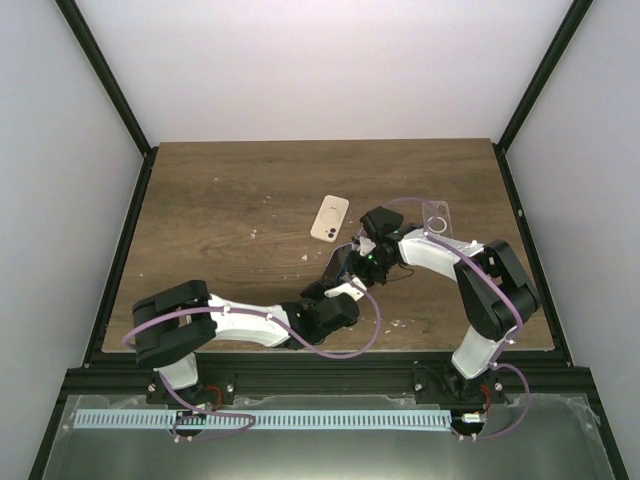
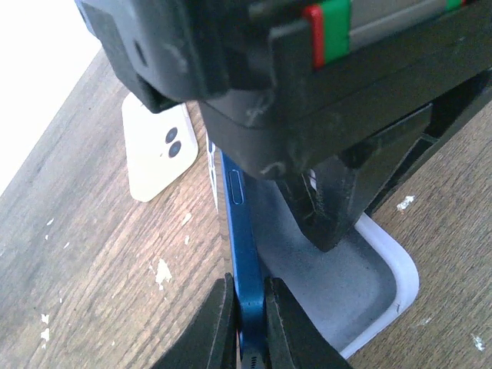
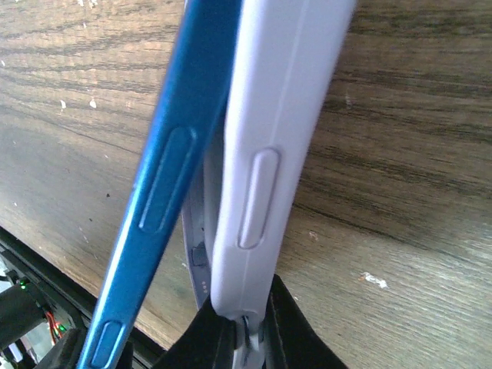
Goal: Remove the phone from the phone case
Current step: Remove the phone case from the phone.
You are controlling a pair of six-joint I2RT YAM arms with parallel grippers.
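At mid-bench, the left tool (image 2: 247, 327) was clamped on the edge of the blue phone (image 2: 237, 223), and the right tool (image 3: 240, 334) was pinched on the rim of the pale case (image 3: 265, 115). Phone and case gaped apart in a wedge, the case's grey hollow mostly bare. Done well, I judged, both grips hold firm while drawing steadily apart, without twisting. On the bench (image 1: 210, 210), a white phone (image 1: 330, 218) lay at eleven o'clock from the tools; a clear case (image 1: 437, 214), apparently empty, at two.
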